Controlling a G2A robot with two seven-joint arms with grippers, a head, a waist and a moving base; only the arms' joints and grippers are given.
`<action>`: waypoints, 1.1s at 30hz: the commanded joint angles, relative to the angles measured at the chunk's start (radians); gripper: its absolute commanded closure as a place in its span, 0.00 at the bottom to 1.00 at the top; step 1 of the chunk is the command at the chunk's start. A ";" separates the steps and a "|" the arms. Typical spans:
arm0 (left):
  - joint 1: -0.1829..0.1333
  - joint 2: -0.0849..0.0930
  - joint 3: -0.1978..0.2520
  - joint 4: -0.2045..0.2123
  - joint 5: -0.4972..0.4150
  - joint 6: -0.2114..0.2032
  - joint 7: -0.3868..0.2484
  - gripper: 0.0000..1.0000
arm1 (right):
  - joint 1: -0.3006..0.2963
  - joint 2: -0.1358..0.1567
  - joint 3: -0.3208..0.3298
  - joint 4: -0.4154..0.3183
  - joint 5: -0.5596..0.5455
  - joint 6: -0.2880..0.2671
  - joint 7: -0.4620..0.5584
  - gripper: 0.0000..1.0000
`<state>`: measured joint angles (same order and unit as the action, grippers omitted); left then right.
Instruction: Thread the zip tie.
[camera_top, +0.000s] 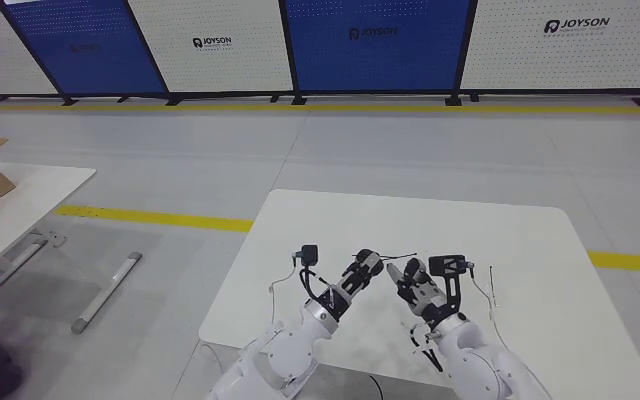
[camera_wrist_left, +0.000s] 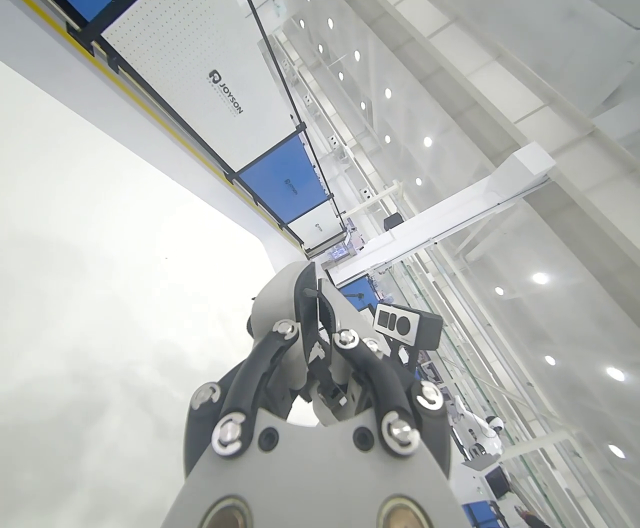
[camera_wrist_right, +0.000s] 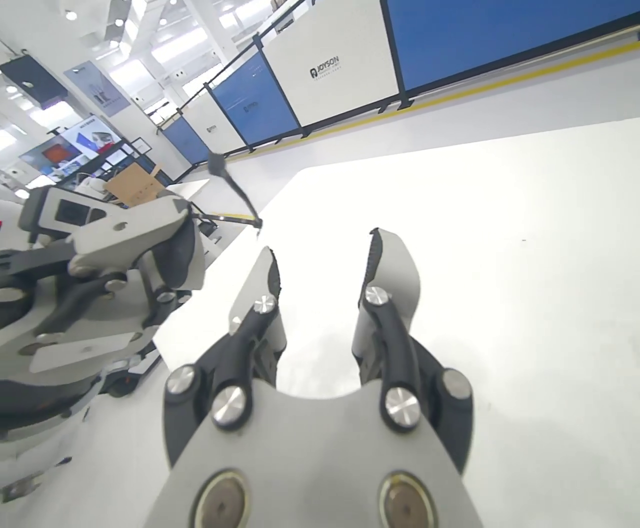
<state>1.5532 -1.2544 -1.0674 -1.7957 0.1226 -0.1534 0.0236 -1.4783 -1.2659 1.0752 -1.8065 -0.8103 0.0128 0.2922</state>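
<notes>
Left gripper (camera_wrist_left: 312, 290): clenching the black zip tie (camera_wrist_right: 235, 187), holding it above the white table (camera_wrist_right: 500, 225).
Zip tie: one end is sitting just beside the right gripper (camera_wrist_right: 322, 250).
Right gripper: gaping wide, gripping nothing.

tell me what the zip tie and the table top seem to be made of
The zip tie: thin black strip, likely flexible plastic, since it bends sharply beyond the left gripper. The table: smooth matte white top with a rounded corner, perhaps laminate; no grain shows.
</notes>
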 joint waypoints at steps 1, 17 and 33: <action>0.000 0.000 0.002 0.000 0.001 0.000 0.000 1.00 | 0.000 0.001 0.004 0.000 0.003 -0.006 0.008 0.59; -0.007 -0.002 0.008 0.009 0.008 0.004 -0.016 1.00 | 0.001 -0.002 0.008 -0.003 0.017 -0.024 0.003 0.64; -0.017 -0.003 0.012 0.018 0.011 0.008 -0.026 1.00 | 0.015 -0.006 0.003 0.001 0.021 -0.021 0.013 1.00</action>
<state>1.5369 -1.2575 -1.0551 -1.7776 0.1338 -0.1461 -0.0019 -1.4643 -1.2718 1.0783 -1.8056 -0.7884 -0.0080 0.3054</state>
